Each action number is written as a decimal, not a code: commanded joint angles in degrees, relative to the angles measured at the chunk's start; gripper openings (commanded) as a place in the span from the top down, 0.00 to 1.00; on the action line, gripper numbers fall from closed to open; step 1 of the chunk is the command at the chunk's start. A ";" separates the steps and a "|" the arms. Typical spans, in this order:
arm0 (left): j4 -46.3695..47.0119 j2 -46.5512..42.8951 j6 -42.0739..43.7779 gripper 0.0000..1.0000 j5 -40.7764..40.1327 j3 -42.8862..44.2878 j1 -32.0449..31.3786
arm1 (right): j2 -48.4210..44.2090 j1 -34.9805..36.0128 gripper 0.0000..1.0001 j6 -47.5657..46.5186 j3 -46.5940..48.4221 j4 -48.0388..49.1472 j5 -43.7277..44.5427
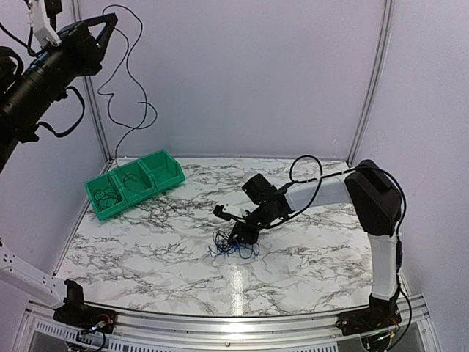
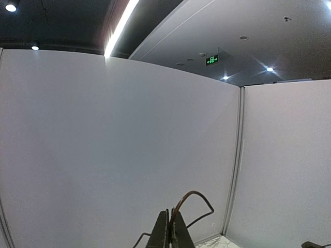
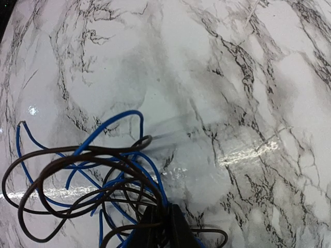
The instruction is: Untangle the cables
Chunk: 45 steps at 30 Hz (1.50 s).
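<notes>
White links on the right arm (image 1: 385,264), with a black boxy joint housing (image 1: 377,194) well back from the jaws and a black wrist block (image 1: 260,192) just behind them. A black cable loop (image 1: 304,172) arcs off the white link behind the wrist. The right gripper (image 3: 164,209) is dark and narrow. The left arm (image 1: 44,70) is black, ribbed cylinder segments behind the jaws, white bracket (image 1: 42,22) on top. The left gripper (image 2: 171,214) is flat, dark and tapered. Both bases (image 1: 370,319) are black with small coloured wires.
</notes>
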 commanded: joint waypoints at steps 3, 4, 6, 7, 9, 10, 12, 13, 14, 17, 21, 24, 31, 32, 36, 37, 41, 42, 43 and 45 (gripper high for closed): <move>-4.33 -1.14 -1.76 1.00 -4.90 -3.10 1.50 | -6.96 -0.90 0.77 -1.62 1.26 -4.84 -2.82; -6.37 -1.20 -2.53 1.00 -4.97 -3.24 2.03 | -9.15 -0.89 0.71 -1.70 1.26 -5.00 -2.66; -10.21 -0.99 -4.74 1.00 -5.07 -2.72 3.80 | -12.13 -0.86 0.59 -2.01 1.25 -5.46 -1.43; -12.30 -0.86 -6.17 1.00 -5.03 -2.57 5.19 | -13.61 -0.85 0.54 -2.27 1.26 -5.73 -0.26; -15.27 -0.98 -9.23 1.00 -4.10 -3.05 8.25 | -16.29 -1.03 0.48 -3.03 1.28 -6.18 2.45; -16.73 -1.04 -10.94 1.00 -3.20 -3.36 10.09 | -17.54 -1.11 0.46 -3.54 1.15 -6.38 3.83; -20.04 -0.75 -14.64 1.00 -0.78 -3.59 14.04 | -20.09 -1.42 0.45 -4.34 0.54 -6.44 6.27; -21.82 -0.49 -17.16 1.00 0.61 -3.64 16.05 | -21.19 -1.67 0.44 -4.58 0.10 -6.17 7.28; -23.38 -0.16 -18.94 1.00 2.09 -3.73 17.96 | -22.34 -2.00 0.44 -4.80 -0.53 -5.68 7.90; -27.01 0.76 -22.54 1.00 6.91 -4.73 23.07 | -24.40 -3.14 0.44 -5.04 -2.12 -4.20 8.45; -29.01 2.61 -25.67 1.00 12.48 -6.27 30.25 | -25.01 -4.48 0.43 -5.44 -3.15 -3.15 8.86; -29.03 3.92 -26.37 1.00 14.76 -7.11 34.40 | -25.34 -4.68 0.43 -6.13 -4.12 -2.18 10.41; -28.25 8.26 -25.82 1.00 17.25 -5.20 42.98 | -25.23 -4.78 0.43 -7.48 -4.63 -2.03 11.08; -28.07 9.10 -25.79 1.00 17.86 -4.58 44.06 | -25.30 -4.81 0.43 -7.61 -4.77 -2.04 11.12; -27.94 12.98 -24.62 1.00 18.66 -1.14 48.05 | -25.41 -4.82 0.43 -8.13 -4.90 -2.05 11.54; -27.90 13.85 -24.20 1.00 18.61 -0.27 49.24 | -25.53 -4.80 0.43 -8.18 -5.01 -2.03 11.56; -27.32 16.81 -23.78 1.00 19.19 2.47 53.11 | -25.94 -4.82 0.43 -8.38 -5.32 -1.80 11.48; -27.16 17.50 -24.08 1.00 19.59 2.81 53.96 | -25.94 -4.79 0.43 -8.42 -5.34 -1.79 11.48; -26.74 18.12 -24.41 1.00 20.13 3.09 54.80 | -25.90 -4.85 0.43 -8.42 -5.40 -1.78 11.52; -25.54 19.01 -25.09 1.00 20.85 3.17 56.12 | -25.85 -4.78 0.43 -8.47 -5.42 -1.78 11.48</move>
